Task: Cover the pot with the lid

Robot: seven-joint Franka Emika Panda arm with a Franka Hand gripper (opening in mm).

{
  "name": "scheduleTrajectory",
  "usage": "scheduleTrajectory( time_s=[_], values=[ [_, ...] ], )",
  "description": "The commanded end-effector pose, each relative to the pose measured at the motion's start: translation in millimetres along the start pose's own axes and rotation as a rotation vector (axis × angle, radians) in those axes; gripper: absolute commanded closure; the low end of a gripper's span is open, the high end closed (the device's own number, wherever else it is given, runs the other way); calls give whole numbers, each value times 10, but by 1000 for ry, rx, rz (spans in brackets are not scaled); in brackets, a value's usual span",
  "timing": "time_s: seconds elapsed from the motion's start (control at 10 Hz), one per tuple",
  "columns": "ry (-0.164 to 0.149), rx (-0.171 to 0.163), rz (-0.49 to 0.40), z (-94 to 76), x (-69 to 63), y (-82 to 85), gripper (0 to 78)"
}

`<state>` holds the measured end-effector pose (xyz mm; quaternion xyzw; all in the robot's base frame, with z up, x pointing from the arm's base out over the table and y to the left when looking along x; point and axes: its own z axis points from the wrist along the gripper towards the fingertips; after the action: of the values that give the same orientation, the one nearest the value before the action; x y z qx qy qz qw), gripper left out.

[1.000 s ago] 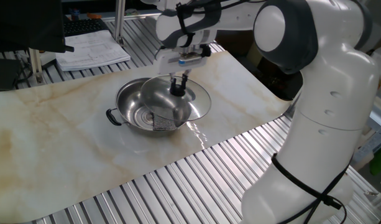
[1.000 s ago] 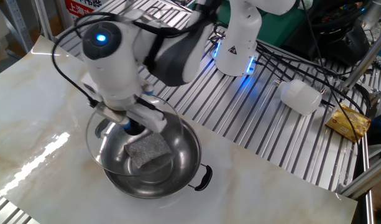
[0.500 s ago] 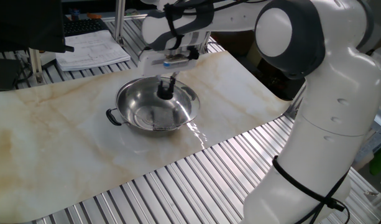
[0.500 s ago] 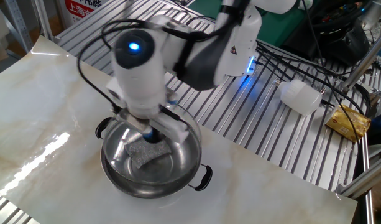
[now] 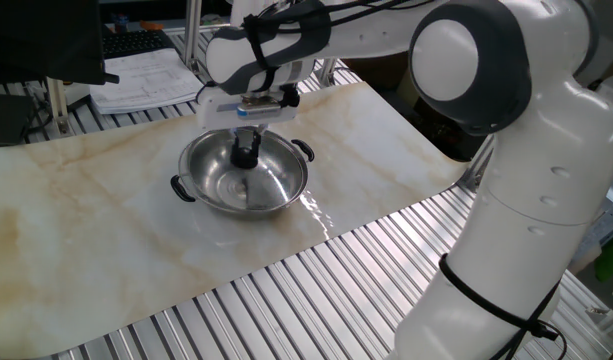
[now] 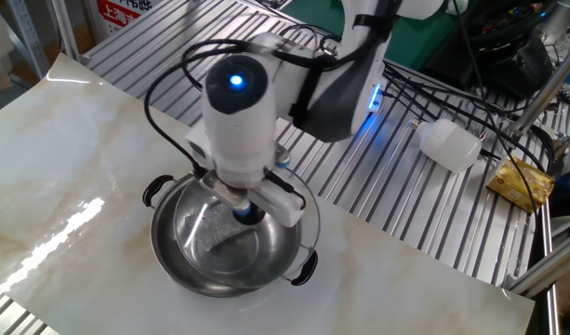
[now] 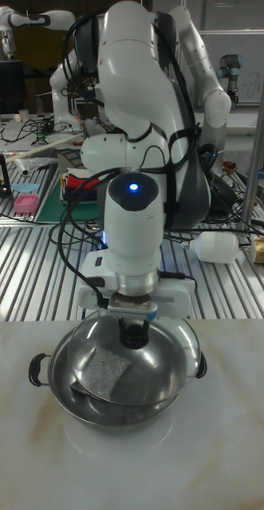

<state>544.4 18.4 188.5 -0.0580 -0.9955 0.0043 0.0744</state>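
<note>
The tool (image 5: 247,143) grips the knob of the lid (image 7: 147,351), holding it directly beneath itself over the pot (image 5: 211,185) on the desk (image 5: 106,230). Since one second ago, the lid has shifted from overhanging the pot's rim to nearly centred.

Over the last second the gripper (image 5: 247,140) carries the lid (image 5: 248,163) sideways across the table, from over the pot's (image 5: 201,197) far-right rim toward its centre. A second ago the lid overhangs that side; half a second ago it overlaps most of the pot; now it hangs nearly centred over the opening, slightly tilted. In the other fixed view the arm's wrist (image 6: 236,116) shifts from the pot's left edge to above its middle.
</note>
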Motion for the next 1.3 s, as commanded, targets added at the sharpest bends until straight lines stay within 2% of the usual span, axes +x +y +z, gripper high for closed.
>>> scheduleTrajectory(
  time_s=[0.1, 0.3, 0.5, 0.6, 1.3],
  values=[
    [-14, -13, 22, -143, -97, -104, 764],
    [-15, -37, 24, -172, -173, -179, 764],
    [-24, -40, 26, -151, -185, -176, 764],
    [-36, -37, 24, -103, -203, -152, 764],
    [-40, 8, 2, -87, -257, -231, 764]
  ],
)
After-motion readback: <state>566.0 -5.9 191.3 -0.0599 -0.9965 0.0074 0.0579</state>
